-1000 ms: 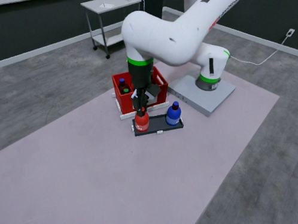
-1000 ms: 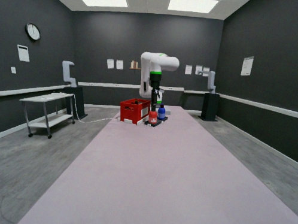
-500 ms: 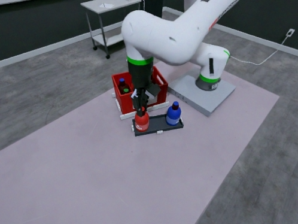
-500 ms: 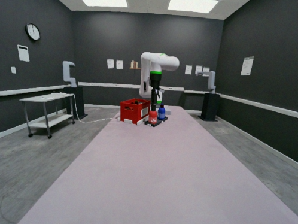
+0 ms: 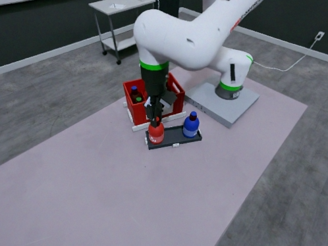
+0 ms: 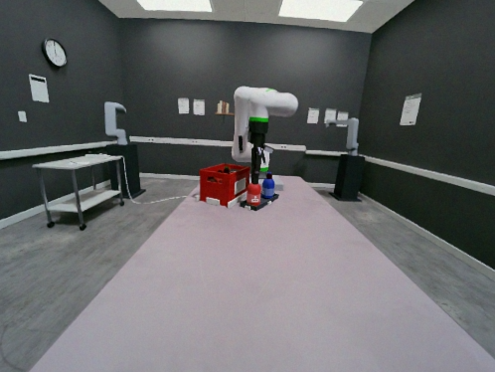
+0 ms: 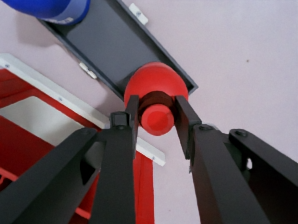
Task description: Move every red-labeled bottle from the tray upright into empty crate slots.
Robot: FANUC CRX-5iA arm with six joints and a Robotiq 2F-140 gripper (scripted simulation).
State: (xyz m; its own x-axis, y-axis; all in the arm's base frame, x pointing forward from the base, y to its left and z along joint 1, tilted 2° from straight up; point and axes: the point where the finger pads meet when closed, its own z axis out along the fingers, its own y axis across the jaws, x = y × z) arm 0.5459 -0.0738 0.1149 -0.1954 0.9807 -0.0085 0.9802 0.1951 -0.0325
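A red bottle [image 5: 156,132] stands upright at the left end of the dark tray [image 5: 174,137]. My gripper [image 5: 155,119] comes straight down on it and is shut on its neck, just below the red cap. The wrist view shows the two black fingers pressed on either side of the red bottle's neck [image 7: 156,100]. A blue bottle [image 5: 191,125] stands at the tray's right end and shows at the top left of the wrist view [image 7: 52,9]. The red crate [image 5: 153,97] sits right behind the tray, with two dark bottles [image 5: 136,95] in its left slots.
The robot's grey base plate [image 5: 222,102] lies right of the crate. White stops [image 5: 158,121] edge the crate and the tray. A metal cart [image 5: 120,23] stands far behind on the floor. The arm's body hides part of the crate's inside.
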